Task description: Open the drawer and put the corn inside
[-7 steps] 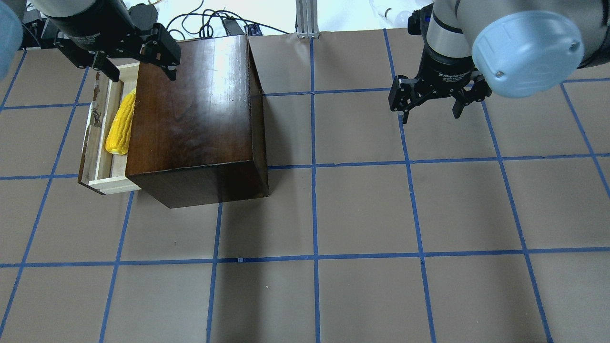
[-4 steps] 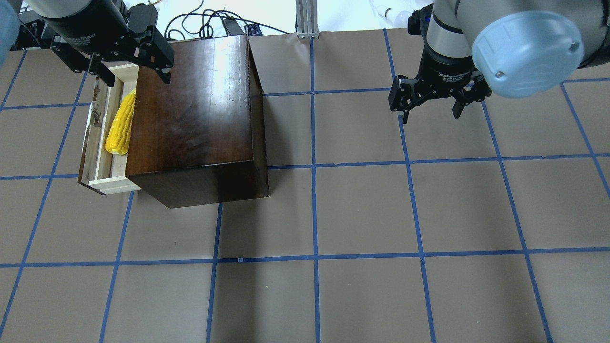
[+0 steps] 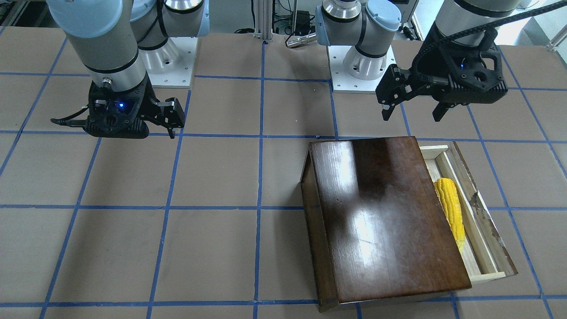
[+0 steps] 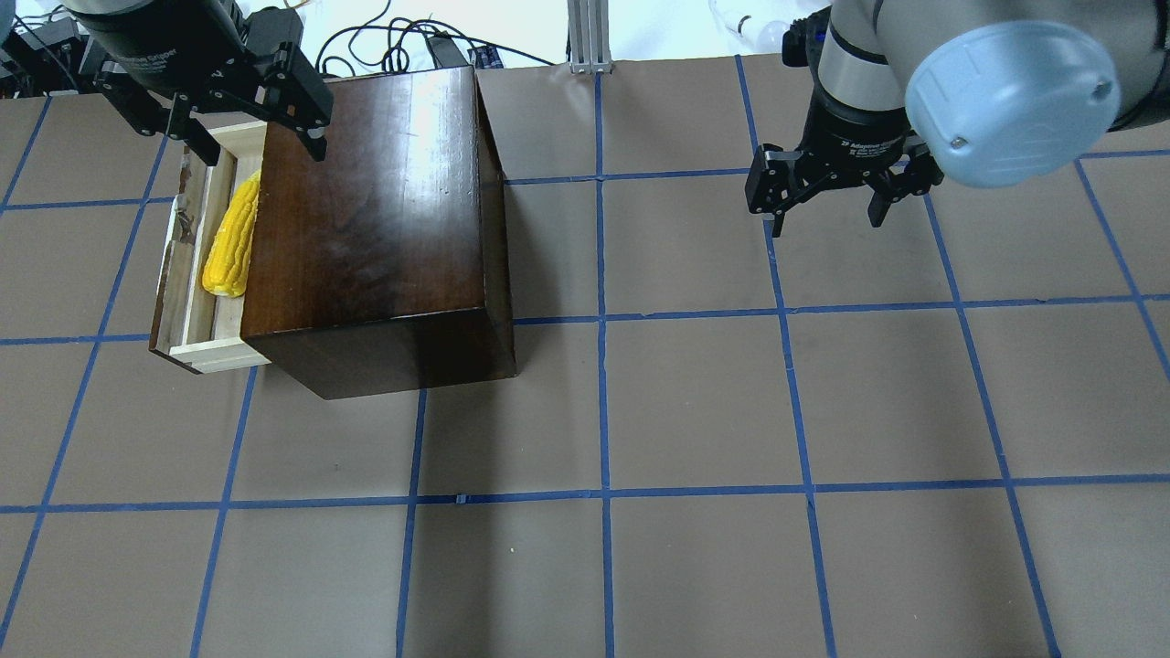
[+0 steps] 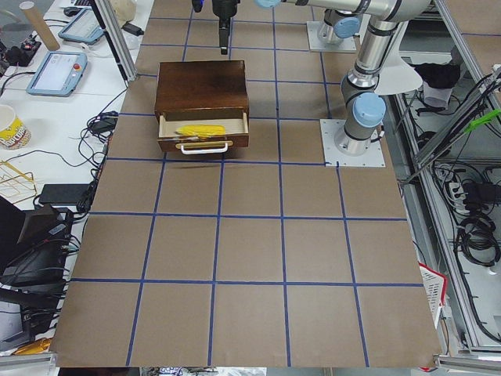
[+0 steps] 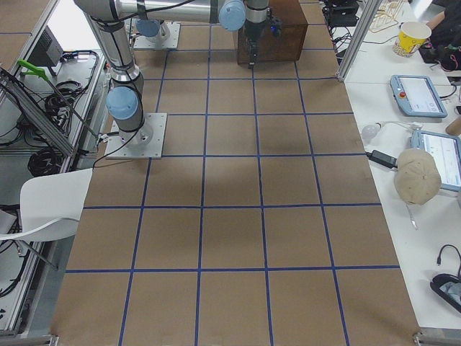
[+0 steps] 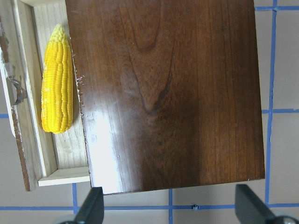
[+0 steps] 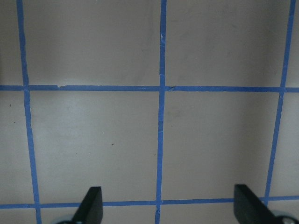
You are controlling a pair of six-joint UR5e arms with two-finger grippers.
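Note:
The dark-brown wooden box (image 4: 375,219) stands at the table's left, but at the right in the front view (image 3: 385,217). Its pale wood drawer (image 4: 187,274) is pulled out to the left. The yellow corn (image 4: 231,239) lies inside the drawer; it also shows in the front view (image 3: 451,212) and the left wrist view (image 7: 57,88). My left gripper (image 4: 251,151) is open and empty, raised above the far end of the box and drawer. My right gripper (image 4: 824,215) is open and empty, hovering over bare table far to the right.
Brown table (image 4: 695,411) has a grid of blue tape lines. Cables (image 4: 393,41) and a metal post (image 4: 590,37) sit beyond the far edge. The arm bases (image 3: 359,66) stand on the robot's side of the table.
My left gripper has barely moved and is still above the box and drawer. The corn, the drawer and the right arm have not moved.

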